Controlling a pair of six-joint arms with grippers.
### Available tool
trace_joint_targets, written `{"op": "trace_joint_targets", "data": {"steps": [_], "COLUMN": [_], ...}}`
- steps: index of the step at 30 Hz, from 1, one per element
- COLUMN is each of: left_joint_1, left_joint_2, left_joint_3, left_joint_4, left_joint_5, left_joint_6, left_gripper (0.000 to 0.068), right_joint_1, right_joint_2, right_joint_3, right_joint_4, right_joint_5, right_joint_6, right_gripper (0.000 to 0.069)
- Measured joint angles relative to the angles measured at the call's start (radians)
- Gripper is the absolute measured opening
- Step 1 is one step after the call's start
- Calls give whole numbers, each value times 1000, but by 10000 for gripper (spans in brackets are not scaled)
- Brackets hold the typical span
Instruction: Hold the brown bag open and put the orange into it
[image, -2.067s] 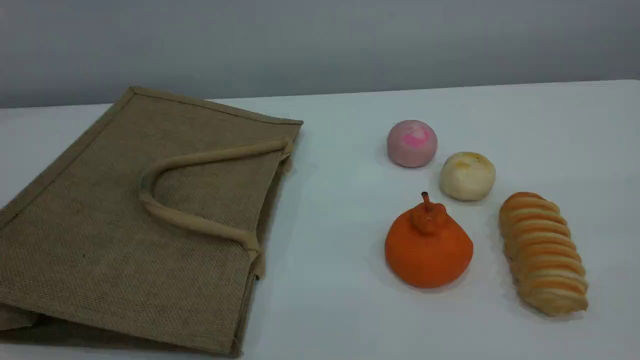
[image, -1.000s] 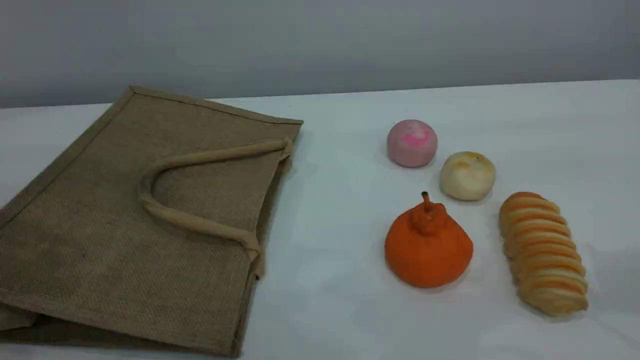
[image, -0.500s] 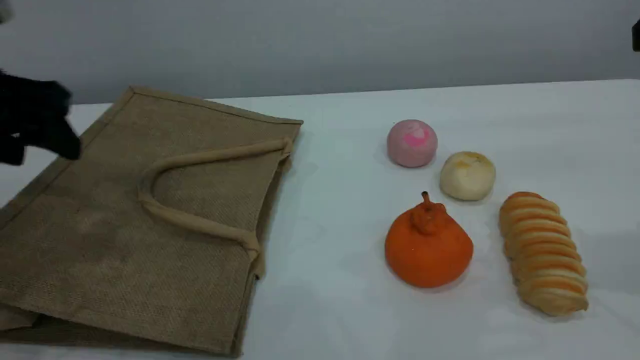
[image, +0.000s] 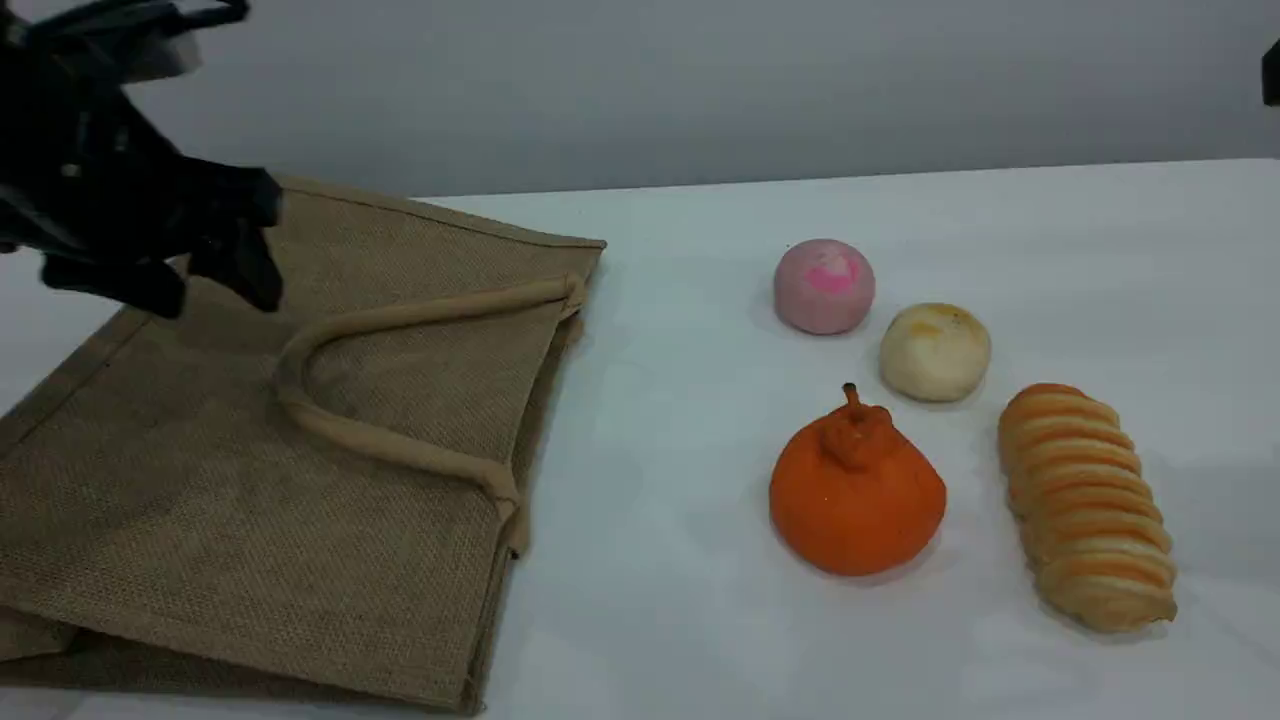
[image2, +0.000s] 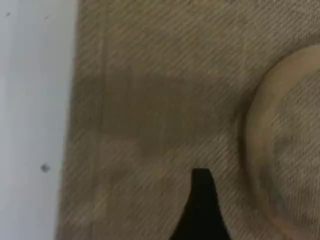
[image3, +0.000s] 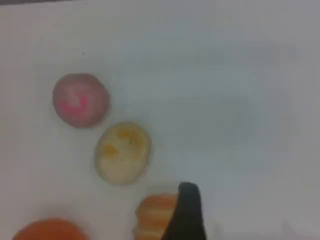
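Observation:
The brown bag (image: 250, 450) lies flat on the left of the table, mouth toward the middle, with one beige handle (image: 390, 445) looped on top. The orange (image: 855, 495) sits upright to the right of the bag, touching nothing. My left gripper (image: 205, 285) hovers open over the bag's far left corner, nothing between its fingers. In the left wrist view its fingertip (image2: 202, 200) is above the bag's weave (image2: 150, 100), left of the handle (image2: 260, 150). Of the right arm only a dark sliver (image: 1272, 70) shows at the right edge. Its fingertip (image3: 187, 210) hangs above the foods, with the orange (image3: 47, 230) at the lower left.
A pink bun (image: 824, 285), a pale bun (image: 934, 352) and a striped bread loaf (image: 1085, 505) lie behind and to the right of the orange. The white table (image: 680, 400) runs between bag and foods. A grey wall stands behind.
My left arm has come in from the top left and moved right, from the bag's left edge to over its far corner. The bag and foods have not moved.

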Motion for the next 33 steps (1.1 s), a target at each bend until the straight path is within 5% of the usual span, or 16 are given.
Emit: {"op": "trace_joint_targets", "data": {"steps": [17,33], "left_joint_1": [-10,-32], "left_joint_2": [118,197], "left_joint_3": [-14,-14], "left_joint_4": [0,-1], "left_joint_5": [-41,-59], "left_joint_6": [-1,-1], "left_gripper": [505,500], "right_joint_1": [103,103], "right_joint_2": [0,0], "right_joint_3": [0,0], "right_joint_4": [12,12], "right_joint_5": [-43,-36], "right_joint_6": [0,-1], "right_gripper": [545,545]}}
